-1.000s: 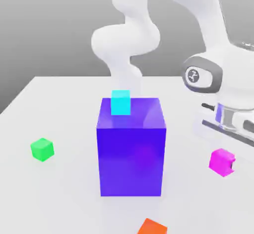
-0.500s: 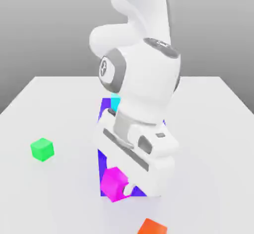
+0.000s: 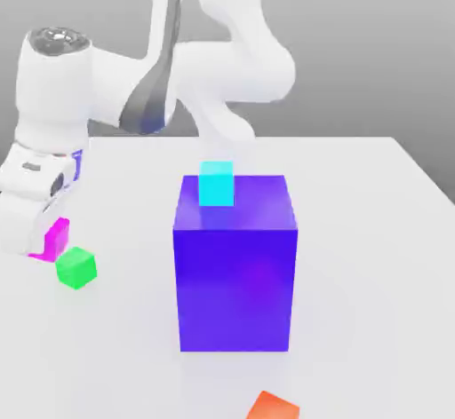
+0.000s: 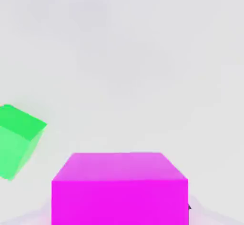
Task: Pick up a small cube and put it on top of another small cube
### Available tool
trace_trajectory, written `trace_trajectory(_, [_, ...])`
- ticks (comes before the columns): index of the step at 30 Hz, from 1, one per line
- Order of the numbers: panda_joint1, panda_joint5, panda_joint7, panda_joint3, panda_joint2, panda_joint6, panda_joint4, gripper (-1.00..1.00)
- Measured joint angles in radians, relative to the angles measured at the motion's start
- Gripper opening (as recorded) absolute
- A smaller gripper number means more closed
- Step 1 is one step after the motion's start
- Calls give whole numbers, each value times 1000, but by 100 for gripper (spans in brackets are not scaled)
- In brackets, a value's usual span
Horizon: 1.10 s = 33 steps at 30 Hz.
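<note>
Moved: magenta cube (image 3: pixel 55 240), carried across to the green cube (image 3: pixel 76 268)
Hand (image 3: pixel 40 247): clamped on the magenta cube
Green cube: on the counter (image 3: pixel 355 275), toward its edge at the exterior view's left
Writing: none readable

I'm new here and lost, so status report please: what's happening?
Gripper shut on magenta cube. Green cube close by, nothing stacked on it. Blue block stands off to the exterior view's right.
</note>
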Motion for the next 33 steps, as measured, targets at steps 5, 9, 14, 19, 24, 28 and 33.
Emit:
trace_trajectory(5, [-76, 75, -4, -104, -57, 7, -77, -100])
trace_trajectory(9, [-79, 172, -20, -174, -77, 29, -129, -100])
trace_trajectory(14, [-30, 247, -62, -215, -25, 89, -136, -100])
trace_trajectory(19, [27, 338, -123, -249, 40, 150, -137, -100])
trace_trajectory(24, [85, 467, -212, -275, 111, 208, -138, -100])
trace_trajectory(28, [122, 610, -312, -266, 172, 249, -138, -100])
trace_trajectory(33, [115, 812, -455, -209, 246, 290, -132, -100])
